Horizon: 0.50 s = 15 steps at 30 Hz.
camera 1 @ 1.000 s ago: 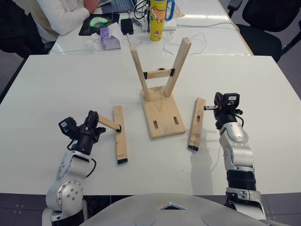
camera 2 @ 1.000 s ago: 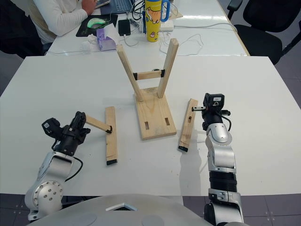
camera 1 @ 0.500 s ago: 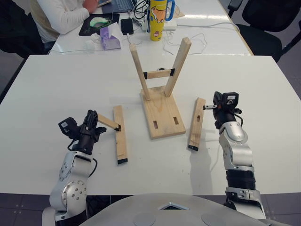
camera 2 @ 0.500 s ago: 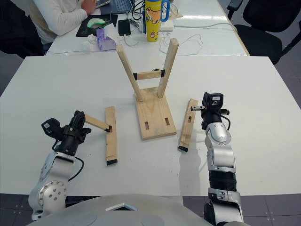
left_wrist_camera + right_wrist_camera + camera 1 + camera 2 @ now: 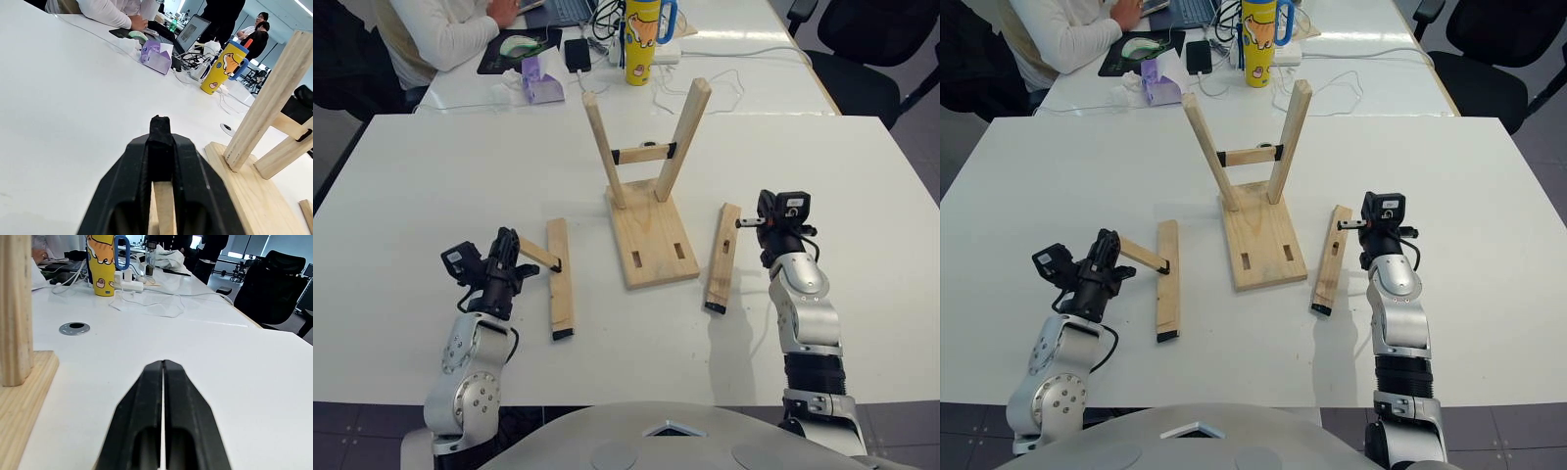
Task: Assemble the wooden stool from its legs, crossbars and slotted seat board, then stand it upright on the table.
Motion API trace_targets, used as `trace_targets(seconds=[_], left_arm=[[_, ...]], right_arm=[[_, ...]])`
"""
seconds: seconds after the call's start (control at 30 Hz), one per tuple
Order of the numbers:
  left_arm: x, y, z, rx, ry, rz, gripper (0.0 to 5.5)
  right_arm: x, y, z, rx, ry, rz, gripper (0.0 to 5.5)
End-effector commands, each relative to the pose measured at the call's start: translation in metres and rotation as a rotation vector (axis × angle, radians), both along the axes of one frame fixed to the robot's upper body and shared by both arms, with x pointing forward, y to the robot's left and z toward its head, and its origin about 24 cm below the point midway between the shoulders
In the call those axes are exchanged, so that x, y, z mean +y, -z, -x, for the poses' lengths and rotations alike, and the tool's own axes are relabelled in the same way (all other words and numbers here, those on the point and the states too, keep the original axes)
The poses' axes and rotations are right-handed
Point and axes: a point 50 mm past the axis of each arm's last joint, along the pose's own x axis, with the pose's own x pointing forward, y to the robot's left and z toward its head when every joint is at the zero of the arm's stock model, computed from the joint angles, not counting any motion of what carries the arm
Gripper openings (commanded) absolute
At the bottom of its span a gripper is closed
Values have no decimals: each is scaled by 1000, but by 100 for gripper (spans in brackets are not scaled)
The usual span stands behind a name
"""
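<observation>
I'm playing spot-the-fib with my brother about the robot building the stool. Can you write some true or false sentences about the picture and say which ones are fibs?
1. Two pale wooden legs stand up from the slotted wooden seat board. True.
2. The left end effector is empty. False: it is shut on the short wooden crossbar joined to the left flat leg.
3. The tall yellow cup stands on the seat board. False: it stands on the far table behind.
4. A loose wooden leg lies flat to the right of the seat board. True.
</observation>
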Motion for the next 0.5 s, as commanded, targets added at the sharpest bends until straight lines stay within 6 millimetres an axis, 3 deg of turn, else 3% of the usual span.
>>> trace_targets(seconds=[0.03,0.4,0.5], left_arm=[[4,21,10,113,1,-123,42],[-7,60,36,156,261,-393,42],[-11,59,34,132,360,-442,42]], right_arm=[[0,-3,0,-6,3,14,0],[0,-2,-2,-6,2,13,0],[0,-2,-2,-4,3,11,0]])
